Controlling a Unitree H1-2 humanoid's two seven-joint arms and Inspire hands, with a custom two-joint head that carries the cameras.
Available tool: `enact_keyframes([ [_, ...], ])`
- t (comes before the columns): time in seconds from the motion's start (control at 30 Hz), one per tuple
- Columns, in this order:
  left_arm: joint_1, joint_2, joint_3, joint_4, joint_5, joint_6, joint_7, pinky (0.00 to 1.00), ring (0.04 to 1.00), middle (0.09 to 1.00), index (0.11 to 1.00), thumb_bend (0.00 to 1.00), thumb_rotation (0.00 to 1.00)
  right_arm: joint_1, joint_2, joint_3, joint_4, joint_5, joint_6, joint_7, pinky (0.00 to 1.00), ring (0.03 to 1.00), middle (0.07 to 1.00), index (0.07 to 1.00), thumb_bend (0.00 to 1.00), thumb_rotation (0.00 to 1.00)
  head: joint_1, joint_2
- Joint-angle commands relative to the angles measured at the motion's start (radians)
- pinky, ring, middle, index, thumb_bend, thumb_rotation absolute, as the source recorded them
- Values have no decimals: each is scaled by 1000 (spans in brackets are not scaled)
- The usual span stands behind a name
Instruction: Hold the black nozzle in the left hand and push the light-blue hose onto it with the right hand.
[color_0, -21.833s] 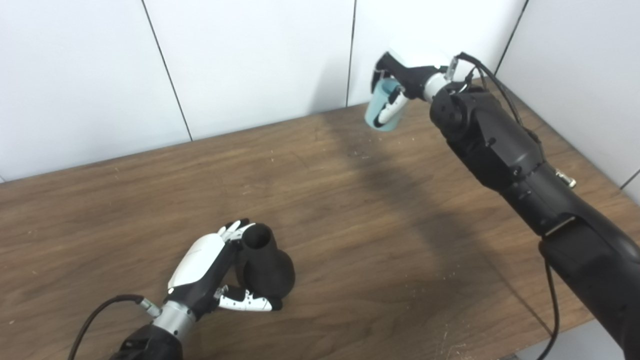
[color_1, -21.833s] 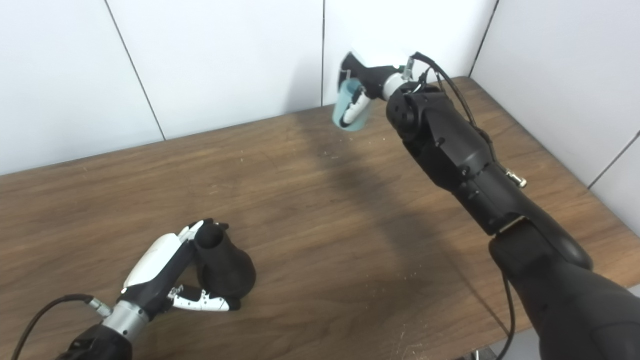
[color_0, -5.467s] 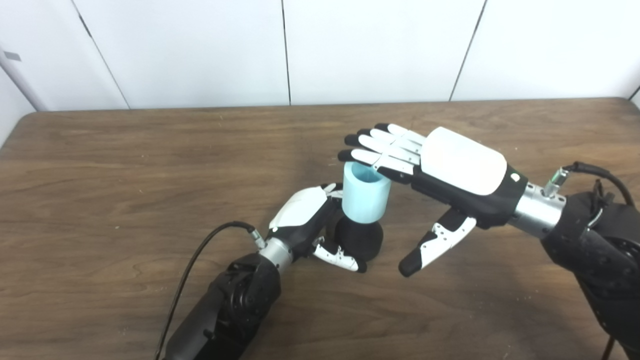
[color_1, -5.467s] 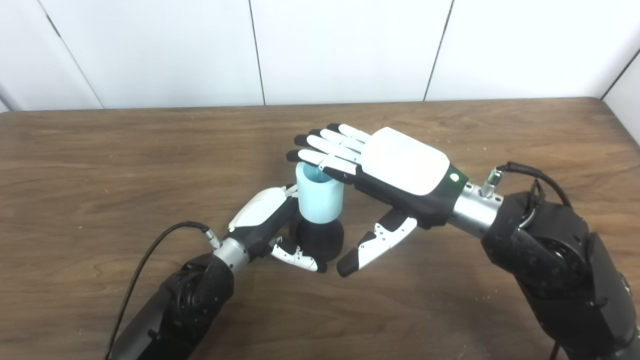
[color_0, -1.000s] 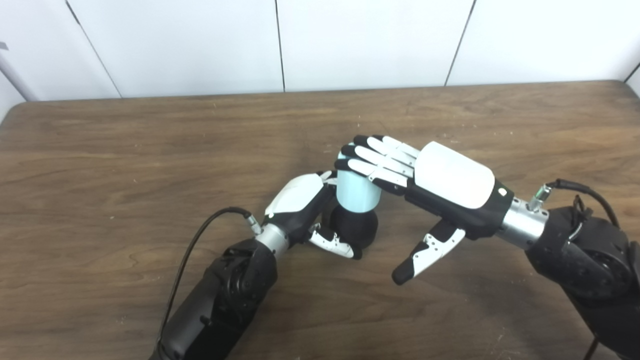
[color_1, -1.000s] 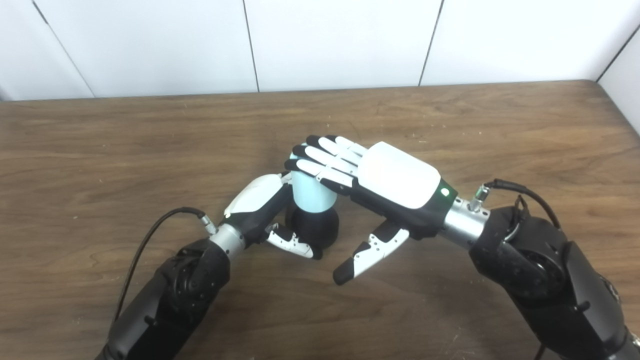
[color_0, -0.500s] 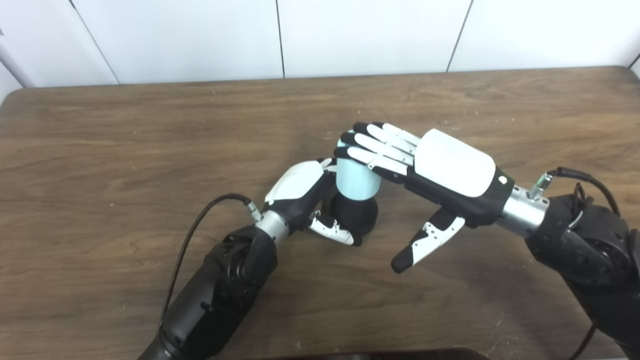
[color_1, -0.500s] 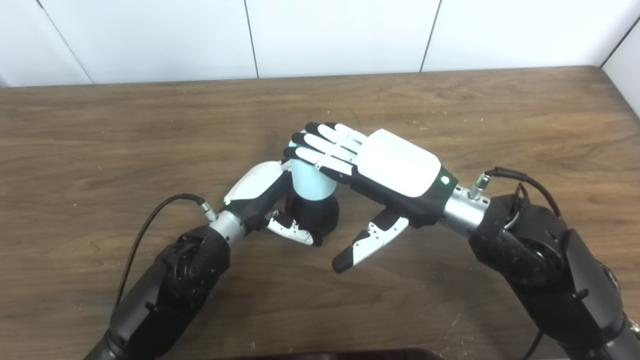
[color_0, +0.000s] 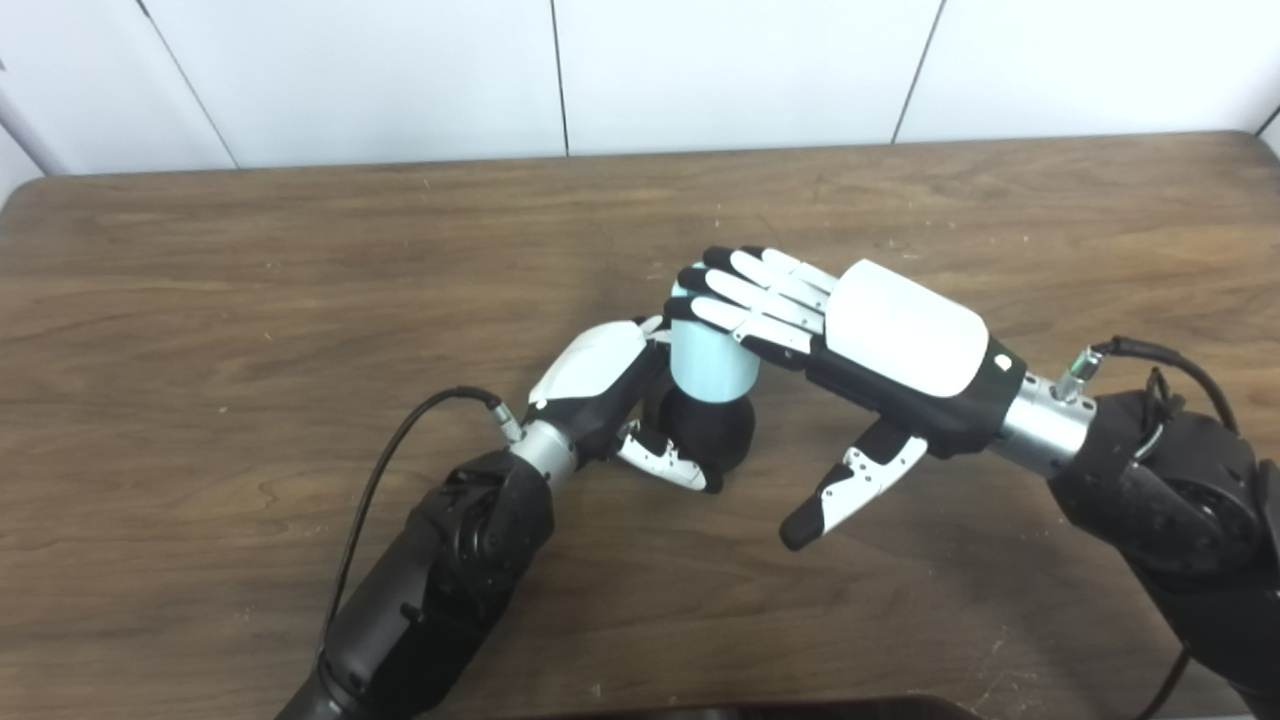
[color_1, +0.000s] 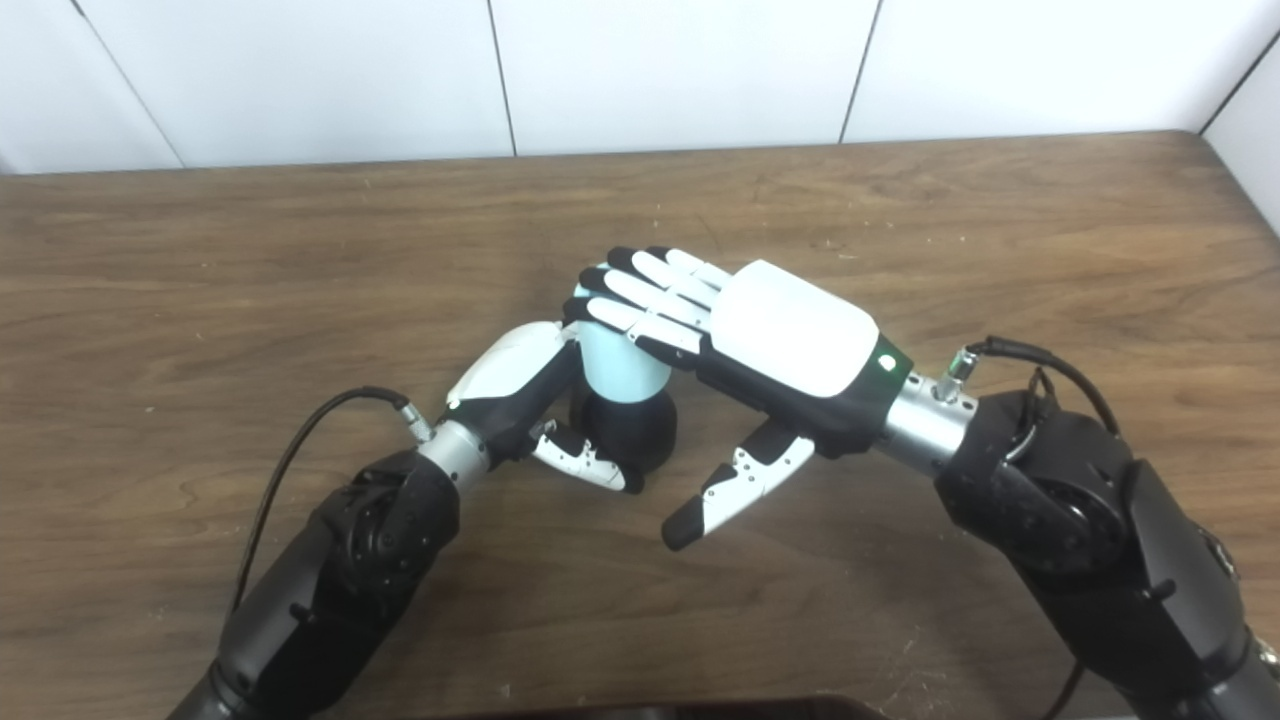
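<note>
The left robot hand (color_0: 600, 385) is clamped on the bulbous base of the black nozzle (color_0: 712, 433), thumb in front, fingers behind. The nozzle stands upright on the wooden worktop (color_0: 200, 300), just right of this robot hand. The light-blue hose (color_0: 708, 355) is seated upright over the nozzle's neck, between the two robot hands. The right robot hand (color_0: 880, 345) is spread flat, holding nothing; its fingers (color_0: 755, 300) lie across the hose's top rim, palm down, and its thumb hangs free beside the nozzle, not touching it.
</note>
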Motion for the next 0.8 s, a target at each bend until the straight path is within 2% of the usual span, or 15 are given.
enact_keyframes([
  [0.0,65,41,-26,59,12,74,-101,1000,994,871,481,522,45,34,-23,48,24,-16,17,95,1000,1000,1000,964,667,1000,0,1],
  [0.2,68,38,-26,60,10,73,-98,1000,994,871,481,522,45,22,-38,30,66,-4,-7,74,1000,1000,1000,963,668,1000,0,0],
  [0.77,66,37,-24,63,13,76,-103,1000,994,871,481,522,45,4,-21,24,78,-17,32,65,1000,1000,1000,961,670,1000,1,-2],
])
